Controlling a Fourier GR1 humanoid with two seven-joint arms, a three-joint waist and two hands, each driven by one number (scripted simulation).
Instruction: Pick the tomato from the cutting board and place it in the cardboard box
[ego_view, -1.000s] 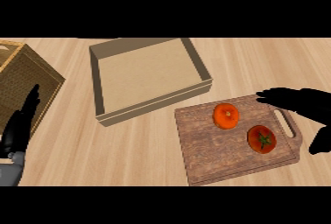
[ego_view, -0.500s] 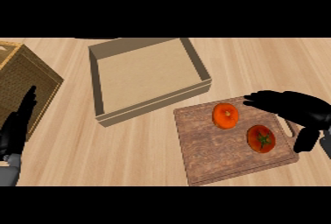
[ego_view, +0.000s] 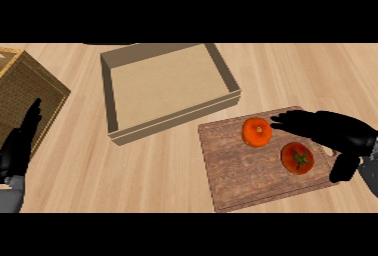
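A red tomato (ego_view: 297, 158) with a green stem lies on the right part of the wooden cutting board (ego_view: 244, 175). My right hand (ego_view: 328, 131) hovers just above and right of it, open. Its fingers reach left past the tomato's far side and its thumb points down at the tomato's right, so the tomato lies in the gap between them. The open cardboard box (ego_view: 114, 107) sits behind and left of the board, with nothing inside. My left hand (ego_view: 18, 147) rests open at the left edge, fingers up.
An orange round fruit (ego_view: 256, 132) lies on the board left of my right hand's fingertips, close to them. A wicker basket (ego_view: 33, 92) stands at the far left, beside the box. Bare wooden counter lies in front of the box.
My right hand has moved left and nearer over the board, its fingers now past the tomato and close to the orange fruit. The left hand barely shifted.
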